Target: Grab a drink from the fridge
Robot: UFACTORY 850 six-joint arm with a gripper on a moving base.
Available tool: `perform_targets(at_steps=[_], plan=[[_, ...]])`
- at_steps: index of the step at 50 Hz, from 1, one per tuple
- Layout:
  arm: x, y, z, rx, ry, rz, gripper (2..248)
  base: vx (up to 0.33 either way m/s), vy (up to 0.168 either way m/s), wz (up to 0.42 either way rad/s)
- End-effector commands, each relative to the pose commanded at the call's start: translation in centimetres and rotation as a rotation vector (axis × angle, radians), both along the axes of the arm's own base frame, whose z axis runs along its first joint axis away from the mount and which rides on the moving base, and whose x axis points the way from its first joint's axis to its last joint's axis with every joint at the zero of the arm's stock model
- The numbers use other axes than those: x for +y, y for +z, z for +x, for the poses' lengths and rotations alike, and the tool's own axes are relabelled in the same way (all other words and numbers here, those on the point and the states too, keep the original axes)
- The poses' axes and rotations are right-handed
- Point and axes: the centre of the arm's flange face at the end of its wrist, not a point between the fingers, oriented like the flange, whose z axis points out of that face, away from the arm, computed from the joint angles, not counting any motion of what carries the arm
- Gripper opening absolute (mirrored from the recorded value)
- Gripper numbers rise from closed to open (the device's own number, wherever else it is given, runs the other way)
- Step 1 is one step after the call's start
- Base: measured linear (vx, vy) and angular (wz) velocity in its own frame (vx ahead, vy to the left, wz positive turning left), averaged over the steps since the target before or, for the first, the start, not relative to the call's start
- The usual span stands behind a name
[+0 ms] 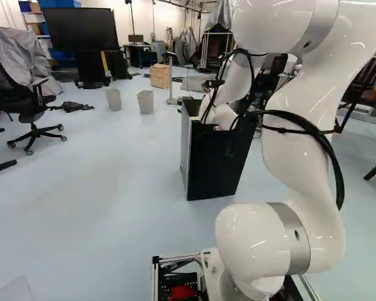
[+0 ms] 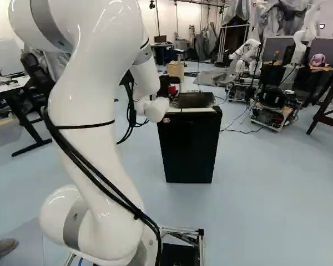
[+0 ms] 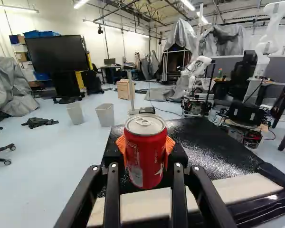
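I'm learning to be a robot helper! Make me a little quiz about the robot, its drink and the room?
1. Pick one. What colour is the can between the pads of the gripper?
a) green
b) red
c) blue

2. True or false: the black fridge stands upright on the floor.

3. Count: how many waste bins stand on the floor in the left base view?

Key: 1 b; 2 true; 3 two.
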Motion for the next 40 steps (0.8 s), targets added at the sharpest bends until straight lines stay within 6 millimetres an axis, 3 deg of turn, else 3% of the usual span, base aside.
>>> perform_targets(at_steps=[19, 40], plan=[[1.5, 0.4, -5.0, 0.052, 0.016, -0.001, 97, 0.0, 0.0, 0.0], [3.3, 0.1, -12.3, 0.124, 0.04, -0.005, 97, 0.0, 0.0, 0.0]])
